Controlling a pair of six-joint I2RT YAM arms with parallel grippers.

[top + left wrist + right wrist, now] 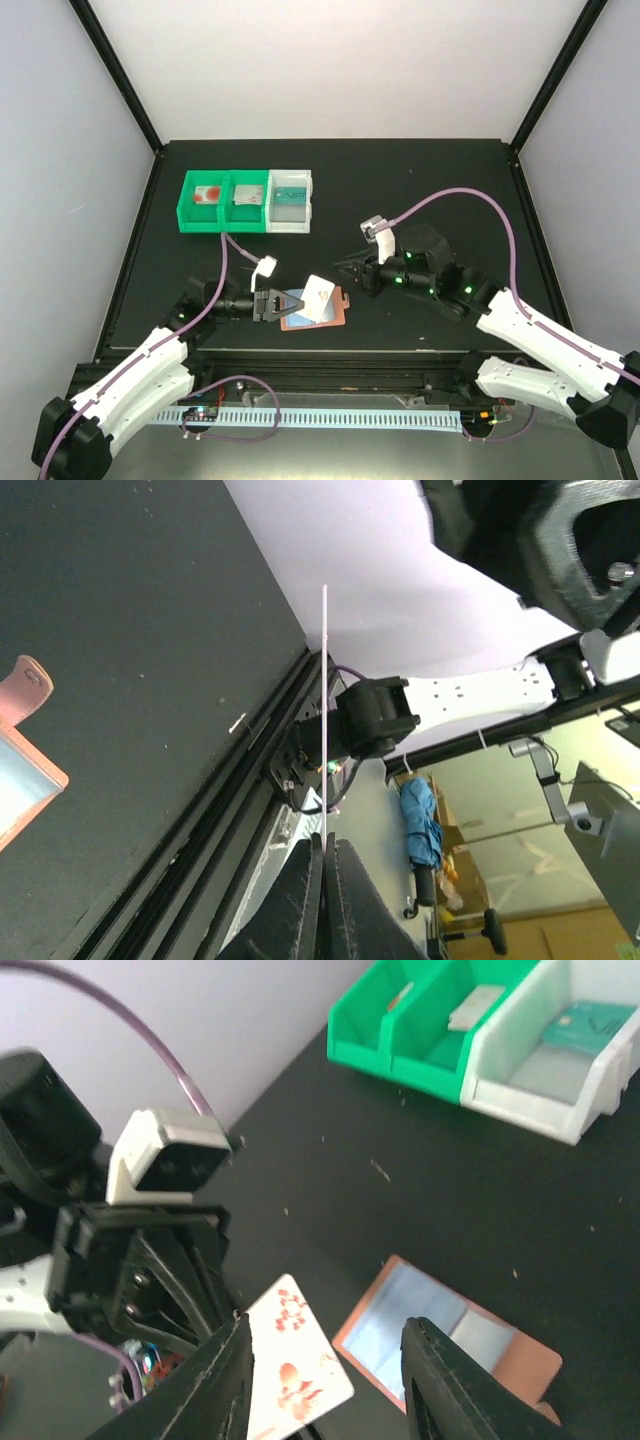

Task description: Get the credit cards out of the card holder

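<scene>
My left gripper (pixel 297 304) is shut on a white credit card with red marks (pixel 319 293) and holds it tilted up well above the card holder (pixel 330 316). The holder is a flat salmon-pink wallet lying open on the black table, its light-blue pocket up. In the left wrist view the card (pixel 324 710) shows edge-on as a thin white line between the closed fingers (pixel 310 890), with the holder's corner (pixel 22 742) at the left edge. My right gripper (pixel 347 269) is open and empty, a little right of the holder. In the right wrist view the card (pixel 297 1370) and holder (pixel 452 1343) lie between its spread fingers.
A green two-compartment bin (pixel 222 217) and a white bin (pixel 291 222) stand at the back left. A white card with a red disc (pixel 208 194) lies in the left green compartment, and a teal card (pixel 585 1025) lies in the white bin. The table's front rail (pixel 240 780) is close.
</scene>
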